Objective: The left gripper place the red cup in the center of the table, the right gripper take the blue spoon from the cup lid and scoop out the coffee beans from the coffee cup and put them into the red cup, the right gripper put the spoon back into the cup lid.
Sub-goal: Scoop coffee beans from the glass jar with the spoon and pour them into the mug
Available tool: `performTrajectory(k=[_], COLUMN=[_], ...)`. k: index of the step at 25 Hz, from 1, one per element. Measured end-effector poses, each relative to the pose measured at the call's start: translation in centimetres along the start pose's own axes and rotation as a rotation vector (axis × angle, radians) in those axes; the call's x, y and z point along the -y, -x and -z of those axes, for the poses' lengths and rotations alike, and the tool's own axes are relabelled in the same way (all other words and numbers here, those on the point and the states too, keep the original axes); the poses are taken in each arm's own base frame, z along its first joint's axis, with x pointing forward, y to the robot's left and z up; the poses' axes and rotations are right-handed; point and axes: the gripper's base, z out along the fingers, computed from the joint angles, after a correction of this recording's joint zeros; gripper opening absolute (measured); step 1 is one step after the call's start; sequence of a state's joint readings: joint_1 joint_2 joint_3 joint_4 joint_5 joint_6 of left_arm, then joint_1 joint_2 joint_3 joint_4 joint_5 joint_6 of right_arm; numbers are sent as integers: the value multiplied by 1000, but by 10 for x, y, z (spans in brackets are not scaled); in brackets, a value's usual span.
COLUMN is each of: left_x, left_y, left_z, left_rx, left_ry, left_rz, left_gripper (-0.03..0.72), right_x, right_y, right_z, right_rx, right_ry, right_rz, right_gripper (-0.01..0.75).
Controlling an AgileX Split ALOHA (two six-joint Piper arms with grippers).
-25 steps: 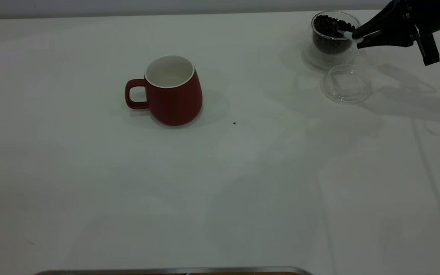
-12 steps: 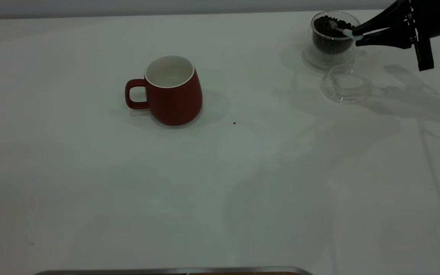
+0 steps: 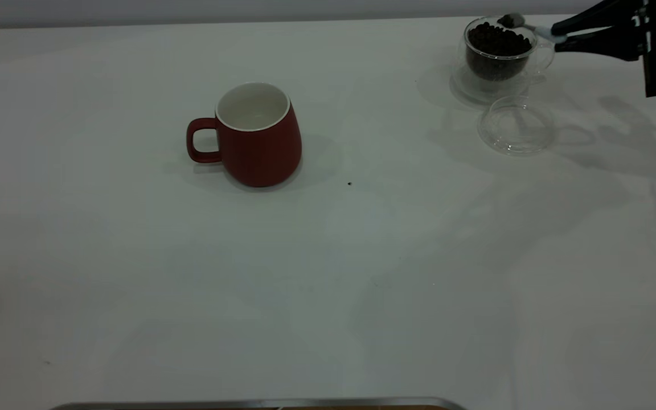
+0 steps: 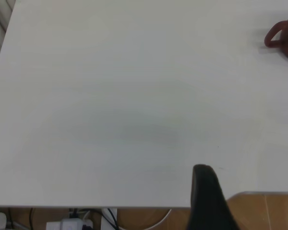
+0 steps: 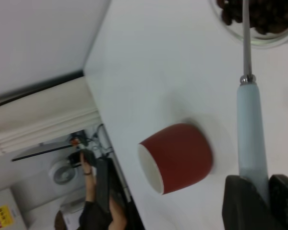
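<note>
1. At the upper right of the exterior view, the right gripper (image 3: 560, 35) pinches the blue spoon (image 3: 536, 28) by its pale handle, its bowl raised above the coffee cup (image 3: 496, 54) of coffee beans (image 3: 496, 39).
2. Just below the coffee cup lies the cup lid (image 3: 516, 125).
3. Left of centre on the table (image 3: 328, 273) stands the red cup (image 3: 254, 136), upright.
4. Only one dark finger (image 4: 207, 199) of the left gripper shows, but it is spread wide open.

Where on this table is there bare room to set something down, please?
The table is bare in front of and left of the red cup, and between it and the cup lid. The far right corner is crowded: coffee cup, lid, right gripper holding the blue spoon.
</note>
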State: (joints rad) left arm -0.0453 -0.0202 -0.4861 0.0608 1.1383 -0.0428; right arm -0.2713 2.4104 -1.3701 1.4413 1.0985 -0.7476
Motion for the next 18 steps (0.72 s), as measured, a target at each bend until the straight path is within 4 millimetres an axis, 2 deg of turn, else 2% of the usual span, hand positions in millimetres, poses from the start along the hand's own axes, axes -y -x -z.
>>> performTrajectory(k=[12,18], left_x=[0,0], left_y=[0,0], left_z=[0,0], left_rx=[0,0], left_ry=[0,0], left_rz=[-2,-2], left_gripper=[515,515], right_x=[-2,-5], right_y=[-1,-6], right_z=[3,-6], right_rx=[-17,-43], right_ry=[39,33], right_rz=[46,72], right_gripper=[103,103])
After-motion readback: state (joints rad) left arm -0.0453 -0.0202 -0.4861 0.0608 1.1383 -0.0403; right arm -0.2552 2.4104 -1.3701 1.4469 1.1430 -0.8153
